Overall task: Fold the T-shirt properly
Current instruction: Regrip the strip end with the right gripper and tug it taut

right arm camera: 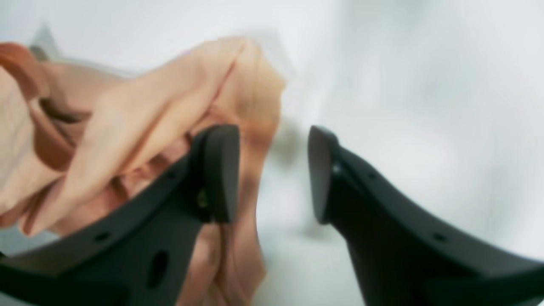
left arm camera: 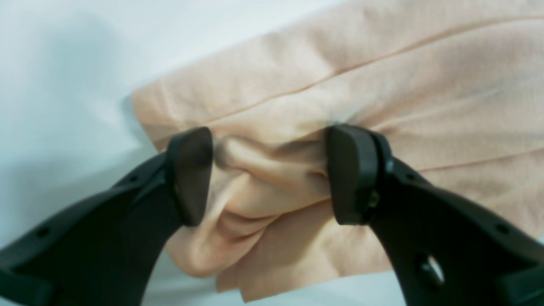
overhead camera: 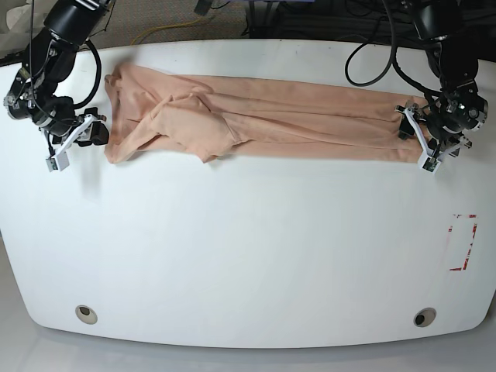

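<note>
Black left gripper (left arm camera: 270, 174) hovers part open over one end of your peach T-shirt (overhead camera: 294, 116); shirt lies folded into a long wrinkled band. Right gripper (right arm camera: 274, 174) gapes, holding nothing.

White table (overhead camera: 248, 256) with rounded corners carries the T-shirt (overhead camera: 310, 116), stretched into a long narrow band across its far half, bunched at one end. Two round holes (overhead camera: 87, 314) near the front edge, red-marked rectangle (overhead camera: 463, 242) beside one side edge.
</note>
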`<state>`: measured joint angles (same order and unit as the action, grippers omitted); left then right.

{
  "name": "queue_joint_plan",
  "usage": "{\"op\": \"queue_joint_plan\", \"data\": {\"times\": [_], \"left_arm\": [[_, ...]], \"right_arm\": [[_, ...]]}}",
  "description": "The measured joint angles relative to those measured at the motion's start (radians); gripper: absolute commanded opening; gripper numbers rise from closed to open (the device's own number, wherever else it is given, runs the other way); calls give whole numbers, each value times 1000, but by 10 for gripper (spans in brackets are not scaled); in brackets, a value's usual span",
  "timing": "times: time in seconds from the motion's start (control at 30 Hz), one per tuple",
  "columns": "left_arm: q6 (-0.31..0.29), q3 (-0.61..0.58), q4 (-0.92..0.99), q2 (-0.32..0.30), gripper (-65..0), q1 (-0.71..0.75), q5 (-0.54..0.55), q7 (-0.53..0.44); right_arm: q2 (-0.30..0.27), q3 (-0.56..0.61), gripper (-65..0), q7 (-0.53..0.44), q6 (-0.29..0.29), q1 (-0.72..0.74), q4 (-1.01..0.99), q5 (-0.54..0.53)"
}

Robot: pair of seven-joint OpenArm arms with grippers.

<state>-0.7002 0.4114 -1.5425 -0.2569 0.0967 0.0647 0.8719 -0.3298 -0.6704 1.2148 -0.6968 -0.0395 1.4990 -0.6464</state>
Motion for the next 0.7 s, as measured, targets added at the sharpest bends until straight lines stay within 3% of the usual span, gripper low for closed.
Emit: {"op": "queue_joint_plan", "data": {"times": [0.3,0.6,0.7], "left_arm": [[0,0,0,0,-254,0,-1,1],[0,0,0,0,-254,0,0,-1],[0,0,-2,1,-254,0,-1,0]], "right_arm": [[-38,-2,-298,47,0,1,6,-169],[18,171,-300,76,0,131,5,-188],[34,245,-300,77,0,160,1,-151]]}}
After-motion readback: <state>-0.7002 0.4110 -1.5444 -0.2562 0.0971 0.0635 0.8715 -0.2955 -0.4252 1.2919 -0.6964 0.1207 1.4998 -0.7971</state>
